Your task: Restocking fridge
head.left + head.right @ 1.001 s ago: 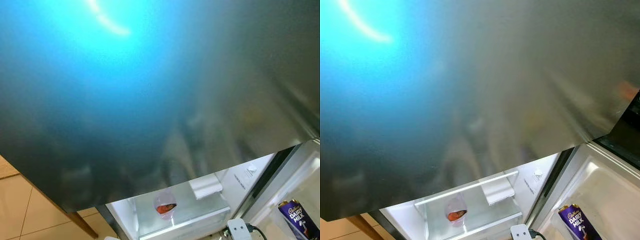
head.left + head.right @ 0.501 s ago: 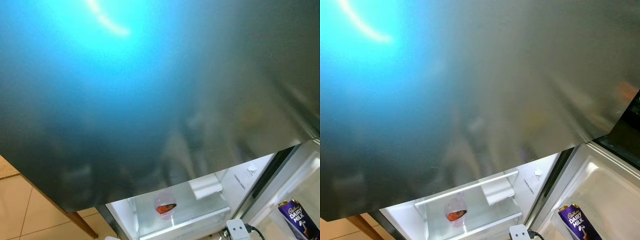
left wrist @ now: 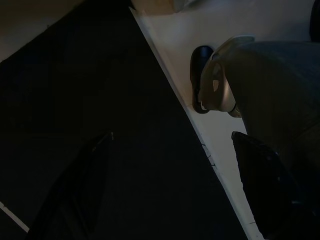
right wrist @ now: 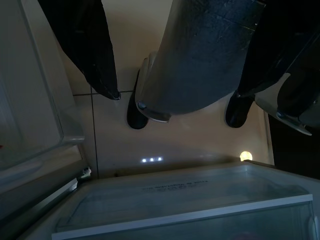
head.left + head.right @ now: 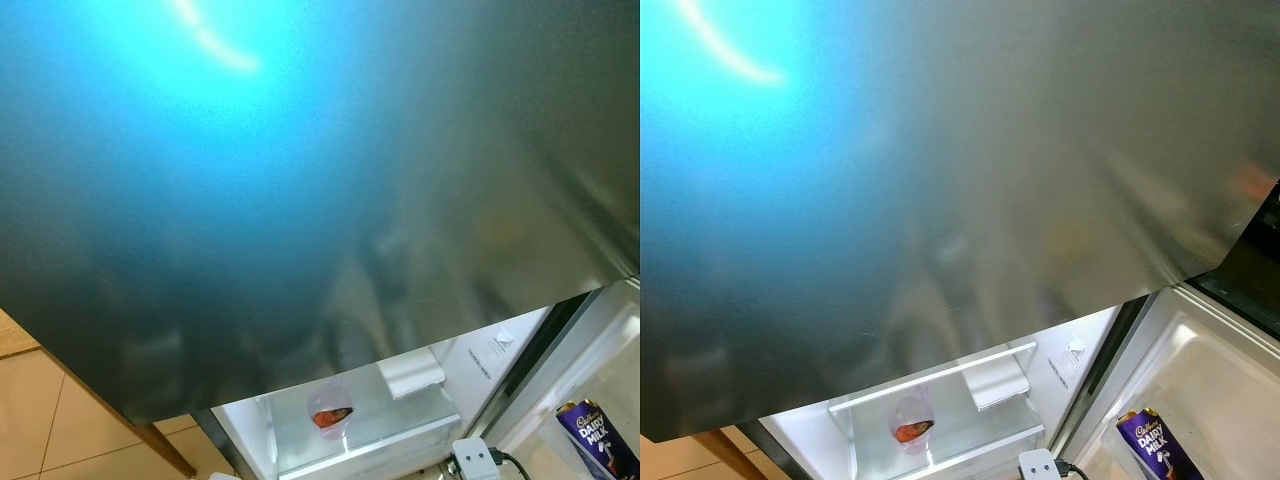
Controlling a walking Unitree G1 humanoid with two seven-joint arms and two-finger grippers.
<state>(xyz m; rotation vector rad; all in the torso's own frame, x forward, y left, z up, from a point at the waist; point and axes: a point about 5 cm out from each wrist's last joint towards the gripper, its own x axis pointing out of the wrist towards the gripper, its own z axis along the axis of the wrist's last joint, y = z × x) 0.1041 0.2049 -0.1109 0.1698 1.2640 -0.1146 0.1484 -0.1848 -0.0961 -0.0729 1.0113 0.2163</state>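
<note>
A brushed steel fridge door (image 5: pixel 330 180) with a blue glare hangs close in front of my head. Below it the lit lower fridge compartment (image 5: pixel 400 435) stands open. On its glass shelf lies a clear bag with something orange-red (image 5: pixel 331 412) beside a white box (image 5: pixel 411 372). A purple Dairy Milk chocolate pack (image 5: pixel 592 432) stands in the door bin on the right. My left gripper (image 3: pixel 172 135) hangs open over dark floor. My right gripper (image 4: pixel 176 94) hangs open above the tiled floor in front of the fridge, empty.
The white top of my right wrist with its black cable (image 5: pixel 477 458) sits at the lower edge by the fridge. A wooden leg (image 5: pixel 160 445) and beige floor tiles (image 5: pixel 60 420) lie to the left. My own legs and feet (image 4: pixel 200 55) show in the wrist views.
</note>
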